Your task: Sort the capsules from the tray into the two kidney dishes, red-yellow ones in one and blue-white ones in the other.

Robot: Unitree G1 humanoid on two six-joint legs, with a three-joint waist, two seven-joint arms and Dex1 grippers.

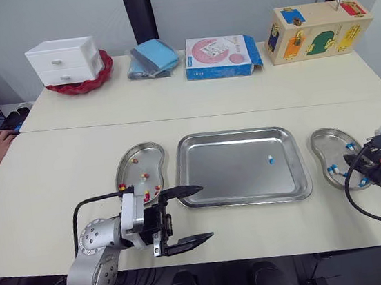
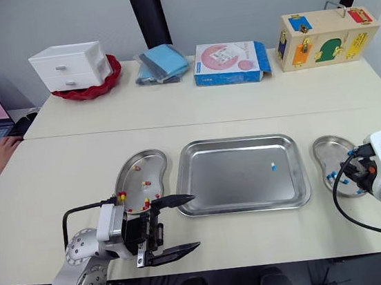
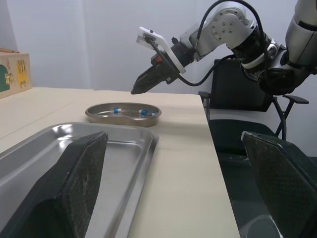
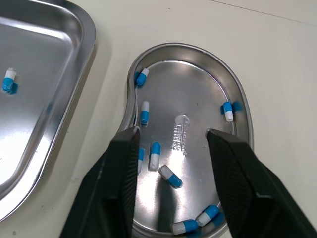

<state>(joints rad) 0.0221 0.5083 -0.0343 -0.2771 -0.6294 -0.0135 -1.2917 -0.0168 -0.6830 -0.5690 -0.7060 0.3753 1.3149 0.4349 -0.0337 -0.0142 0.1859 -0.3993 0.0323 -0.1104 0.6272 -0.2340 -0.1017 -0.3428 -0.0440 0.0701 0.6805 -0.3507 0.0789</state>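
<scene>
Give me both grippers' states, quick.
Left gripper: open, empty, by the front-left corner of the tray.
Right gripper: open, empty, over the kidney dish holding blue-white capsules.

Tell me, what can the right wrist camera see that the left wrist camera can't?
Right wrist view: the lone blue-white capsule lying in the tray. Left wrist view: the open left tool, a black chair and a wooden box at the edge. Both: the tray, the kidney dish with its blue-white capsules, and the open right tool above it.
</scene>
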